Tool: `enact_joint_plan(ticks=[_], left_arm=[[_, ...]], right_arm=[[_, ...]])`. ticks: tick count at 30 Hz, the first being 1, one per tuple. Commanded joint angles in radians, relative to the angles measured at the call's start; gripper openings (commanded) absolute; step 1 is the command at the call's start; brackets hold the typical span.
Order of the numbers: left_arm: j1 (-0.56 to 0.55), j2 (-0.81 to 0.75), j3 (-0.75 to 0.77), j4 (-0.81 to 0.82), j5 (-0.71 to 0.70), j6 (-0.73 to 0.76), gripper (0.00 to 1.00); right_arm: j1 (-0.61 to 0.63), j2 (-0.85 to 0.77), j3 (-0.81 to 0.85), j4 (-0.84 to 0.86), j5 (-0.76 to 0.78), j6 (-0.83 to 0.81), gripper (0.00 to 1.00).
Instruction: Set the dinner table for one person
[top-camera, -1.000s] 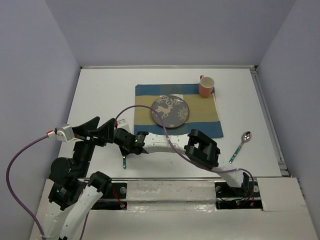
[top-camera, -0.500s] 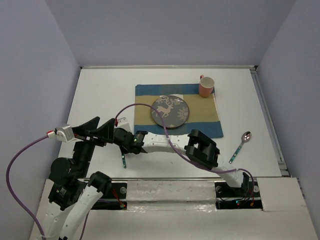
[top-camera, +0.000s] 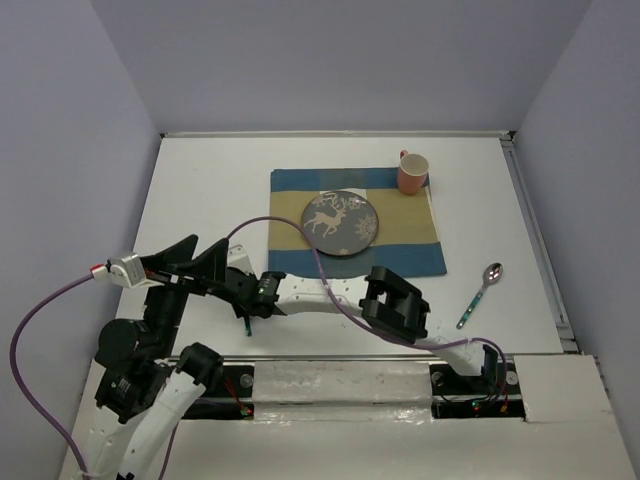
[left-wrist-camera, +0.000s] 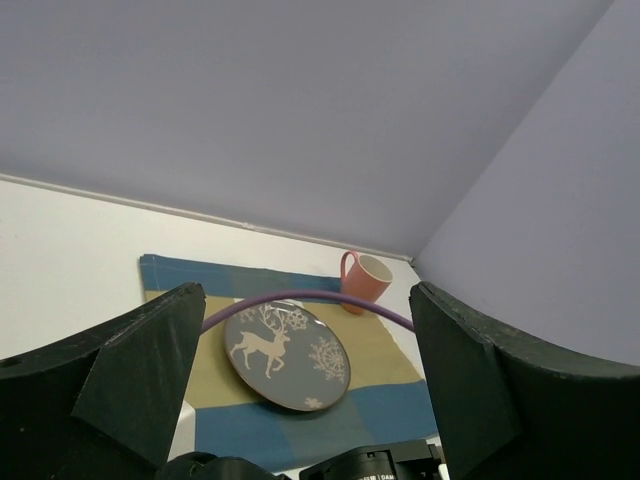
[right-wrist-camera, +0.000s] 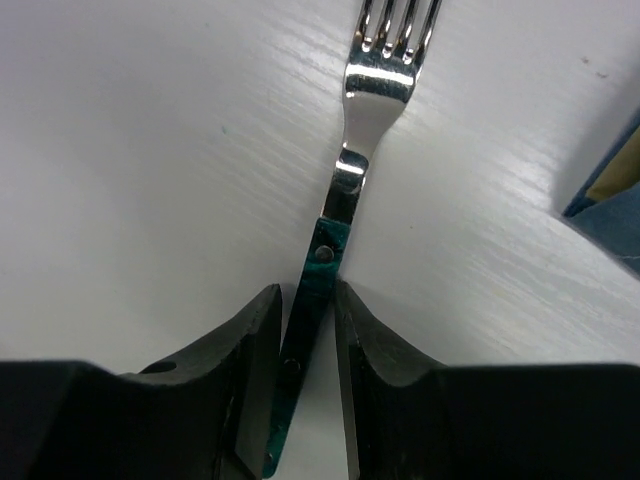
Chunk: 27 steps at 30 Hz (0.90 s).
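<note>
Seen from above, the dinner table (top-camera: 200, 190), a plain white top, filled the space from the arms' bases out to the far wall. A blue, tan and cream checked placemat (top-camera: 290, 185) lay on its far middle part. A grey plate (top-camera: 341, 222) with a white deer on it sat on the mat, and an orange mug (top-camera: 412, 173) stood upright at the mat's far right corner. A spoon (top-camera: 480, 293) lay on the bare table well to the right of the mat. The right arm stretched across to the left, and the right gripper (right-wrist-camera: 307, 300) was down over a fork (right-wrist-camera: 335, 225) lying flat on the table, near the mat's near left corner. Its fingers (right-wrist-camera: 250, 340) stood narrow, one close on each side of the fork's green handle, with the tines pointing away. Whether they actually pinched the handle could not be told. The left gripper (top-camera: 202, 252) was raised above the table's left side with its fingers spread wide and nothing between them. A purple cable (top-camera: 280, 220) arched over the mat's left edge.
</note>
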<state>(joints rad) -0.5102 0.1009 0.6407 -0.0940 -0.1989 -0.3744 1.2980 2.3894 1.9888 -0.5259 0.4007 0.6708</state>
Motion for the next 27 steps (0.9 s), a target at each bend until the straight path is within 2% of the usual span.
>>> enact_joint_plan(ticks=[1,4,6,10,17,27], left_arm=[[-0.011,-0.018,0.019,0.037,-0.02,0.015,0.95],[-0.016,-0.023,0.02,0.034,-0.023,0.019,0.95],[-0.019,-0.024,0.022,0.034,-0.025,0.019,0.96],[-0.024,-0.027,0.022,0.031,-0.03,0.022,0.96],[-0.03,-0.02,0.022,0.03,-0.033,0.02,0.96],[-0.039,-0.023,0.03,0.013,-0.062,0.015,0.96]], right_arm=[[0.009,0.037,0.051,-0.029,0.018,0.009,0.34],[0.027,0.053,0.067,-0.062,0.073,0.007,0.32],[0.027,0.059,0.079,-0.071,0.089,-0.003,0.26],[0.027,0.07,0.105,-0.088,0.104,-0.004,0.0],[0.003,0.01,0.148,-0.086,0.26,-0.008,0.0],[-0.17,-0.159,-0.039,0.035,0.359,0.098,0.0]])
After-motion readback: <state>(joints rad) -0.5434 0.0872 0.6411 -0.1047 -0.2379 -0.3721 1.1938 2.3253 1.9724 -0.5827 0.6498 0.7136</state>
